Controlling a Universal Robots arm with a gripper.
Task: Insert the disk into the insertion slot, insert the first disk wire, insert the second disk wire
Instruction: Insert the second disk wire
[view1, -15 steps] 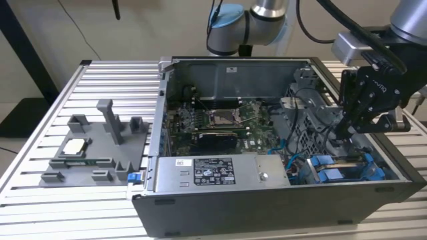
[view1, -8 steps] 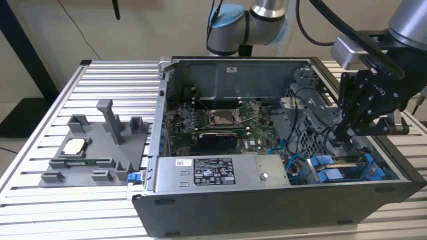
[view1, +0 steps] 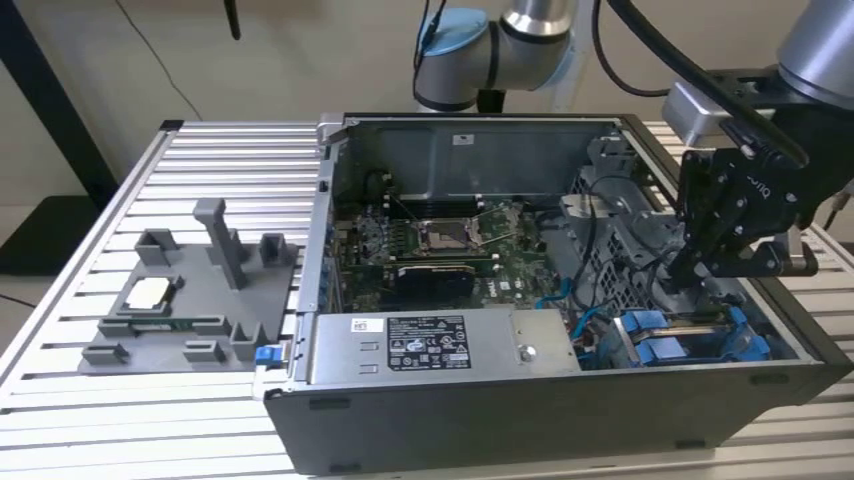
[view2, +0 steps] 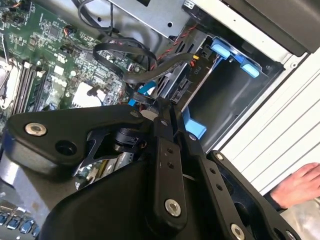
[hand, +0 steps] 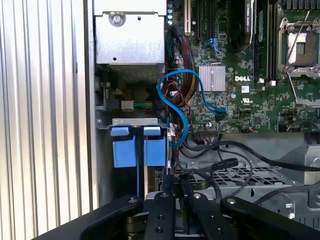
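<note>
The gripper (view1: 697, 272) hung over the case (view1: 534, 420) at its corner by the blue-railed slot (view1: 694, 345), fingers (view2: 167, 150) drawn nearly together around a dark cable connector (view2: 150, 102), though the grip itself could not be told. The arm reached down steeply. The disk sat edge-on in the slot (hand: 150, 182).

Exterior high, oblique — wrist cameras close inside case (view1: 534, 420)
</note>
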